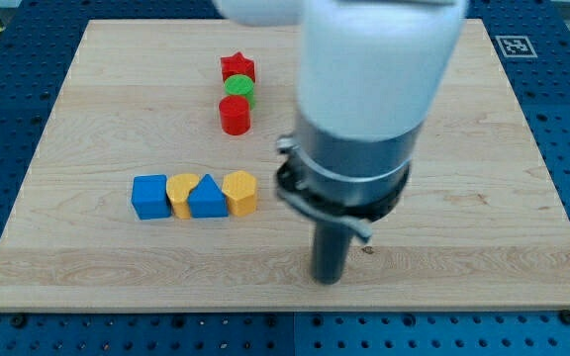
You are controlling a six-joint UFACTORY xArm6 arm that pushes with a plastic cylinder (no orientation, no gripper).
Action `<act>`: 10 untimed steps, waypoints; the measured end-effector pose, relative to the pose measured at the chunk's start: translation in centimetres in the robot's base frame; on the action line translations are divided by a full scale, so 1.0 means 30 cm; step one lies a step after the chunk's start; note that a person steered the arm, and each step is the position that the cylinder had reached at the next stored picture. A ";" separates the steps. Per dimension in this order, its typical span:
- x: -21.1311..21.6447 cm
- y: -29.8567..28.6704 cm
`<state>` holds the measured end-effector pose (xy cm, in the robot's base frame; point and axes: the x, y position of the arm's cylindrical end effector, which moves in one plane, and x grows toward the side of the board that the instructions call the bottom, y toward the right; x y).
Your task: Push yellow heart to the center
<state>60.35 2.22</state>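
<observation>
Tip (329, 280) down on the table (483, 247), well right of the yellow heart (181, 195) (wedged between blue cube (149, 196) and blue triangle (207, 197)); no fingers, holding nothing.

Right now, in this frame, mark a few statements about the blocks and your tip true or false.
1. Four blocks sit in a row: blue cube, yellow heart, blue triangle, yellow hexagon. True.
2. My tip touches the yellow heart. False: it stands well to the view's right of the row, apart from every block.
3. The red star lies nearer the view's top than the green block. True.
4. The red cylinder lies in the row. False: it sits below the green block.
</observation>
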 end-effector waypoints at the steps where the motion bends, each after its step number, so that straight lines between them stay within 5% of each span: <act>1: 0.036 -0.128; 3: 0.000 -0.419; 6: -0.230 -0.501; 10: -0.348 -0.524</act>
<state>49.90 -13.49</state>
